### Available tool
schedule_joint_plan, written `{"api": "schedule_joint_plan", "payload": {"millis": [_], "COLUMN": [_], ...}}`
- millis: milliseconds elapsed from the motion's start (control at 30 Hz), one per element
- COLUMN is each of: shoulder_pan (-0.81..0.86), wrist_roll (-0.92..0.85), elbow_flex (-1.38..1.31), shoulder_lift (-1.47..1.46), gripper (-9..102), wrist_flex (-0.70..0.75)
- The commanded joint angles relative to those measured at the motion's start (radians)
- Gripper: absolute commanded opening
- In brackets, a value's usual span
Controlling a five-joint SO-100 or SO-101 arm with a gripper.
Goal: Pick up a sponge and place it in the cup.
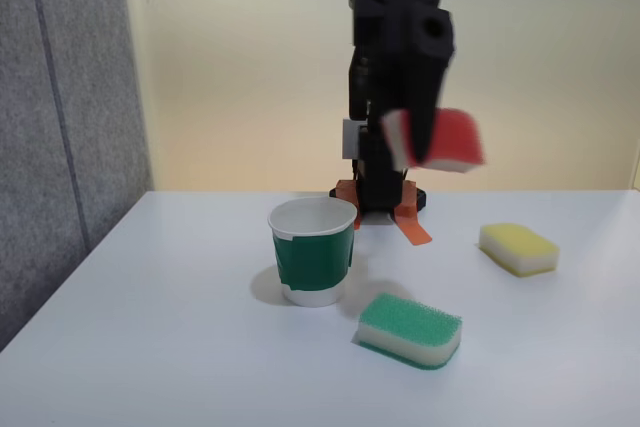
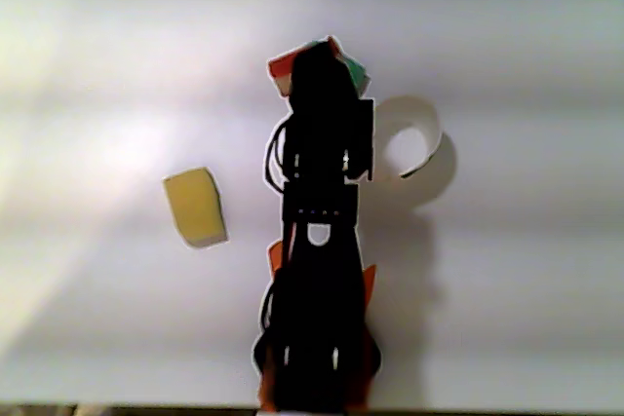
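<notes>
The red-topped sponge [image 1: 448, 142] hangs well above the table, blurred by motion, with my black gripper [image 1: 422, 137] shut on it. The white cup [image 1: 313, 251] with its dark green band stands upright on the table, below and to the left of the held sponge in the fixed view. In the other view, from above, the arm covers most of the sponge [image 2: 282, 68], and only a red corner peeks out at the arm's tip [image 2: 317, 70]. The cup [image 2: 408, 148] lies just right of the arm there, its mouth open.
A green-topped sponge [image 1: 410, 329] lies in front of the cup, and its green edge [image 2: 357, 71] shows beside the arm tip from above. A yellow-topped sponge [image 1: 518, 248] [image 2: 195, 206] rests apart. Orange tape [image 1: 412, 227] marks the arm's base. A grey partition [image 1: 60, 127] borders the table's left.
</notes>
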Motion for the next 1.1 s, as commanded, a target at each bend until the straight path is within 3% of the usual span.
{"api": "schedule_joint_plan", "payload": {"millis": [0, 500, 1067], "shoulder_pan": [0.058, 0.324, 0.354], "wrist_roll": [-0.031, -0.147, -0.239], "elbow_flex": [0.015, 0.112, 0.178], "shoulder_lift": [0.095, 0.14, -0.02], "gripper": [0, 0, 2], "wrist_flex": [0.037, 0.051, -0.126]}}
